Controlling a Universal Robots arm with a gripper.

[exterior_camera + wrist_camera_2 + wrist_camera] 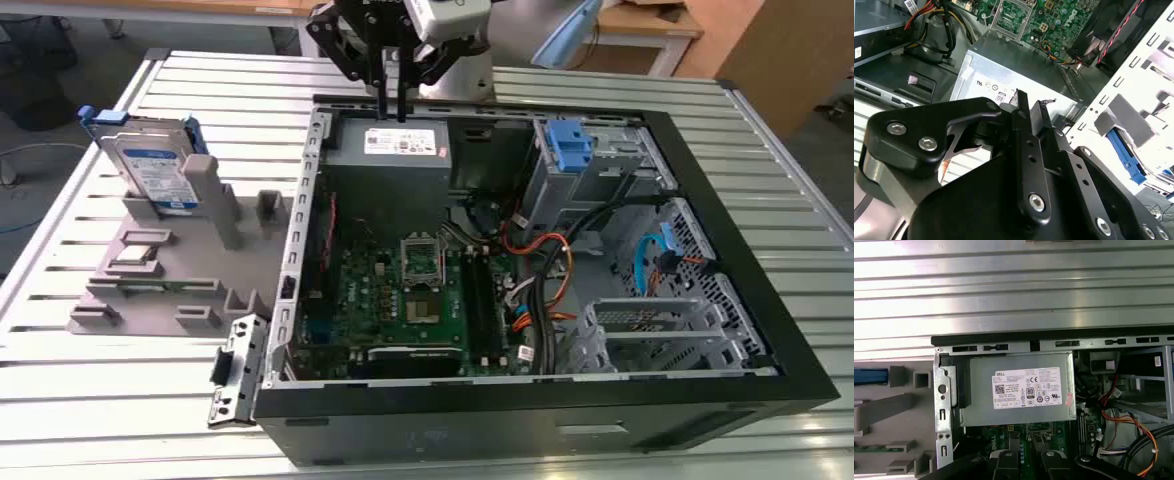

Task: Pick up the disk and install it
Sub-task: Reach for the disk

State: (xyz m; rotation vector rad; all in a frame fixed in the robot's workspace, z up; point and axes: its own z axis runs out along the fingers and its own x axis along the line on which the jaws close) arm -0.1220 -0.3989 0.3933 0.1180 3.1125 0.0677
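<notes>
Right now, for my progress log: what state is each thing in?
disk: upright in the grey holder, outside the computer case, not held.
computer case: lying on its side, side panel off.
hand: above the grey metal box, holding nothing.
blue latch: upright inside the computer case.

the disk (155, 170) stands in a holder (140, 275) to the exterior view's left of the computer case (534, 420).
</notes>
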